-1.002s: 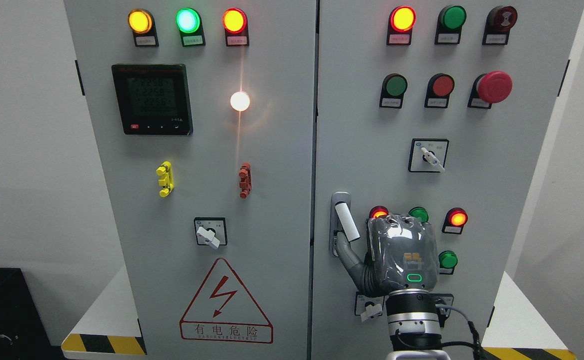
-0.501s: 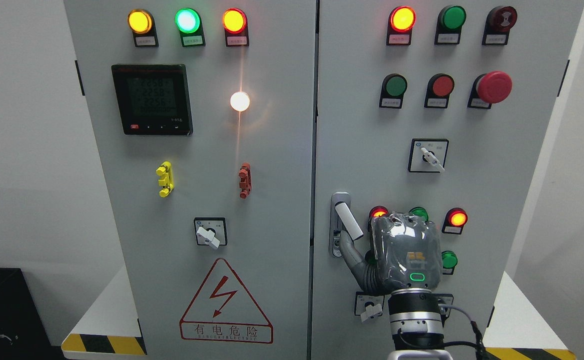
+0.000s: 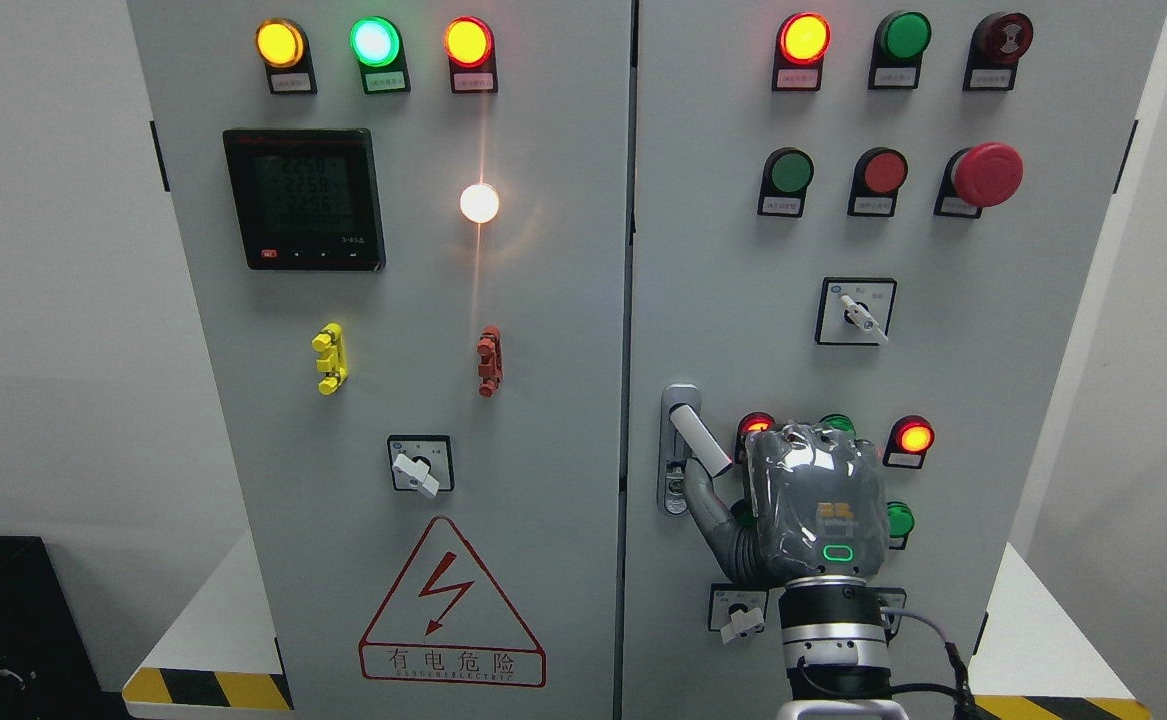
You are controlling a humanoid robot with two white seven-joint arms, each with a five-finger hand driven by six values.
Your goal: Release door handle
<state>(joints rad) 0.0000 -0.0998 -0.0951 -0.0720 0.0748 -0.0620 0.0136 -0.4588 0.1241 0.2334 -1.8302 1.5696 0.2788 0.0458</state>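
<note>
The white bar-shaped door handle [image 3: 700, 440] sits low on the left edge of the grey right cabinet door [image 3: 943, 330], swung out of its silver recessed plate [image 3: 676, 490] and tilted down to the right. The right hand [image 3: 811, 510], in a grey glossy cover, is just beside it; one finger [image 3: 705, 512] reaches up under the handle's lower end, apparently touching it, though the other fingers are hidden behind the palm, so I cannot tell whether they are curled or spread.

The risk, as I judge it, is that the hooked finger snags the handle on withdrawal and drags it further round, or that the knuckles brush the lit red lamp [image 3: 756, 424] and the green buttons close behind.

On this door: five green buttons, three lit red lamps, one red mushroom stop [image 3: 988, 172], three rotary switches visible. The left arm is out of view.
</note>
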